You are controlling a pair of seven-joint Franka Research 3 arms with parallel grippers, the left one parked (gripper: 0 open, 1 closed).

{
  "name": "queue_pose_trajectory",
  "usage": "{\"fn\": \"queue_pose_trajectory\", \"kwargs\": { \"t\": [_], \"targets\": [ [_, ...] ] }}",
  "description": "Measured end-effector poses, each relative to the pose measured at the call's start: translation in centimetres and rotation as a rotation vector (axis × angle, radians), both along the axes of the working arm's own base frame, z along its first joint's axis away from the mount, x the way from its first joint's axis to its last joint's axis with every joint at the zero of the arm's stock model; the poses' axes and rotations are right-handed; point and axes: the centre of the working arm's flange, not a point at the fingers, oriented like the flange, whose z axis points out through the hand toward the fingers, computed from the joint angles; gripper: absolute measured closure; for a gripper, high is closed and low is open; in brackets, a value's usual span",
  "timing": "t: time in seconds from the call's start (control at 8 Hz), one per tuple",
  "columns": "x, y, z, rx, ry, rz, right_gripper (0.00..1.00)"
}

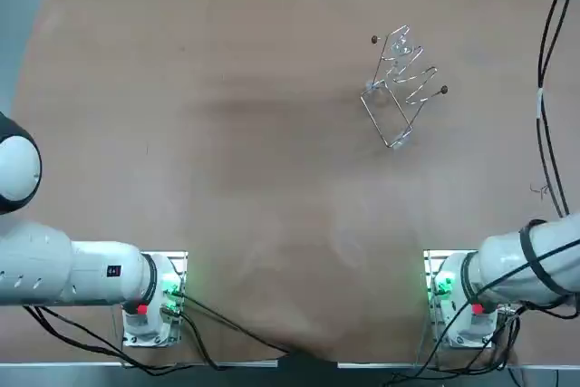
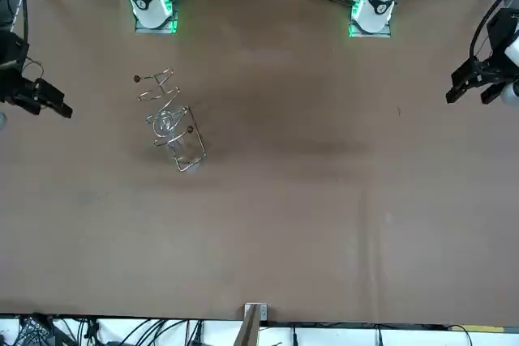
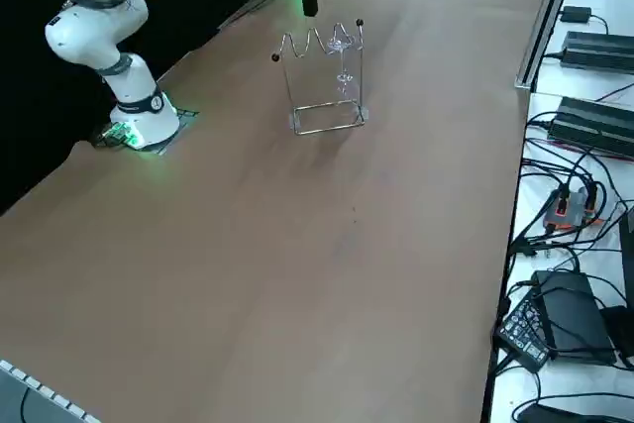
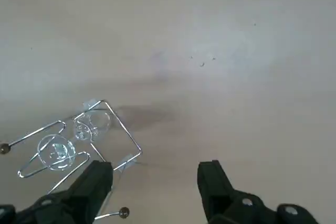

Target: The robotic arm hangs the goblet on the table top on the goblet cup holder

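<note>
The wire goblet holder (image 1: 395, 124) stands on the brown table, right of centre and toward the far side. A clear goblet (image 3: 343, 54) hangs upside down in its zigzag top rail; it also shows in the front view (image 2: 165, 122) and in the wrist view (image 4: 56, 150). My right gripper (image 4: 155, 182) is open and holds nothing. It hovers high above the table, apart from the holder (image 4: 122, 127). In the front view, the gripper (image 2: 55, 101) is at the left edge, well clear of the holder (image 2: 188, 154).
Cables hang along the table's right edge (image 1: 544, 61). Power bricks and cords (image 3: 570, 215) lie on the bench beside the table. My arm's base (image 1: 458, 301) sits at the near edge.
</note>
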Motion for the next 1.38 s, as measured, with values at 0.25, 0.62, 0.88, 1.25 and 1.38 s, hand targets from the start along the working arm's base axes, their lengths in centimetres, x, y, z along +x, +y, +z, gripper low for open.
{"fn": "queue_pose_trajectory", "kwargs": {
  "t": [0.25, 0.62, 0.88, 1.25, 1.38],
  "targets": [
    [-0.2, -0.1, -0.9, 0.000, 0.020, -0.003, 0.00],
    [-0.3, 0.1, -1.2, 0.000, 0.032, 0.000, 0.00],
    [-0.6, 0.2, -1.0, -0.001, 0.041, 0.002, 0.00],
    [-0.9, -0.1, -1.4, -0.034, 0.069, 0.003, 0.00],
    [-1.0, -0.2, -1.6, -0.041, 0.073, 0.003, 0.00]
  ]
}}
